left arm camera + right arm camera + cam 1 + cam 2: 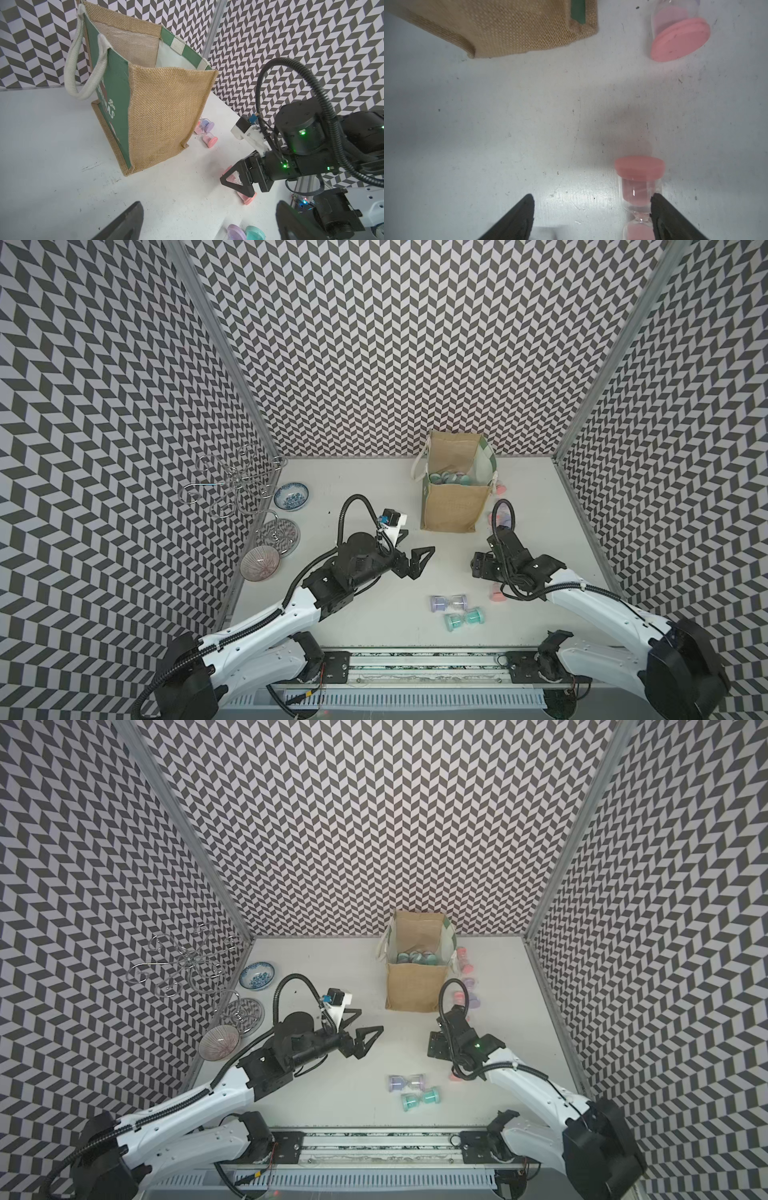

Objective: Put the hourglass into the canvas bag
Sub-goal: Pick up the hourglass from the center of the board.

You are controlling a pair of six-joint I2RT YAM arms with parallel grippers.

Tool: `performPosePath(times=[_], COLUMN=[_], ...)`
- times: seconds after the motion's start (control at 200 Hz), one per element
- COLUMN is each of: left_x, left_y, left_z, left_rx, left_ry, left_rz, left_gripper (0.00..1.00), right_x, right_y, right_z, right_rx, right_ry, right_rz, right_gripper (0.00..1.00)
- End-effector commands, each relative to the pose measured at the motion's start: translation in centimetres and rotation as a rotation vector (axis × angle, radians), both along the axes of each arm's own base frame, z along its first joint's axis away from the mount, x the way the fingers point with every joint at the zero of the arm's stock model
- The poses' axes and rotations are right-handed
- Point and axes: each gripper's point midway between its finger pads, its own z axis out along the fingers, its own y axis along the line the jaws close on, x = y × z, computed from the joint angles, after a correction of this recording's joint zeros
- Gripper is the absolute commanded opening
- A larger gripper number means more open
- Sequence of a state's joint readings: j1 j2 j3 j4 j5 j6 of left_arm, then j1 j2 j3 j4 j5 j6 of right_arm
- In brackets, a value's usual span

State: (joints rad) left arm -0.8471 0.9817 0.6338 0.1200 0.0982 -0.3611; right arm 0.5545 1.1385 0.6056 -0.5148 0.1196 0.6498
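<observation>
**Right jaws spread at a pink hourglass, bag open at the back**

Right gripper (591, 200) is low over the counter (357, 477), jaws spread wide, pinching nothing. Pink hourglass (639, 169) lies on its side on the counter, its neck right at one jaw's inner edge; cannot tell if they touch. It is outside the canvas bag (455, 506), nearer the front edge and off toward the right. Bag stands upright near the back wall, mouth open, rope handles drooping outside. Several bagged hourglasses (449, 478) with teal and purple caps lie at its bottom. Loose hourglasses (465, 965), pink and purple, sit on the counter just beside the bag's right side. Left gripper (209, 204) hovers off the bag's front-left, jaws spread, empty. Purple hourglass (448, 602) and teal hourglass (463, 618) lie on their sides near the front edge, just beside each other, between the two arms.
</observation>
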Motion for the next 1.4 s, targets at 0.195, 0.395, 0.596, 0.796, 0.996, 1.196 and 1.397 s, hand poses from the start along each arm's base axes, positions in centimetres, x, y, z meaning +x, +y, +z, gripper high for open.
performPosePath(times=[0.195, 0.395, 0.596, 0.796, 0.996, 1.196, 1.397], left_x=[0.0, 0.0, 0.0, 0.0, 0.1, 0.2, 0.2], left_y=[-0.1, -0.2, -0.2, 0.0, -0.1, -0.2, 0.0], left_z=[-0.1, -0.1, -0.3, 0.1, 0.0, 0.1, 0.1], left_rx=[-0.022, -0.023, -0.017, -0.021, -0.016, -0.017, -0.018], left_ry=[-0.003, -0.009, -0.001, -0.01, -0.011, -0.015, -0.015], left_rz=[0.009, 0.007, 0.006, 0.011, 0.012, 0.011, 0.021], left_gripper=[0.99, 0.99, 0.99, 0.99, 0.99, 0.99, 0.99], right_x=[0.3, 0.6, 1.7, 2.1, 2.2, 2.6, 3.1], right_y=[-0.5, -0.3, -1.1, -1.6, -1.8, -1.8, -1.6], right_z=[-1.5, -1.8, -2.6, -3.4, -3.9, -3.9, -3.4], right_rx=[-0.021, -0.017, -0.088, -0.117, -0.135, -0.117, -0.092], right_ry=[-0.004, -0.009, -0.002, -0.001, 0.008, -0.003, -0.017], right_rz=[-0.048, -0.044, -0.048, -0.052, -0.048, -0.034, -0.002], right_gripper=[0.86, 0.82, 0.76, 0.67, 0.59, 0.48, 0.35])
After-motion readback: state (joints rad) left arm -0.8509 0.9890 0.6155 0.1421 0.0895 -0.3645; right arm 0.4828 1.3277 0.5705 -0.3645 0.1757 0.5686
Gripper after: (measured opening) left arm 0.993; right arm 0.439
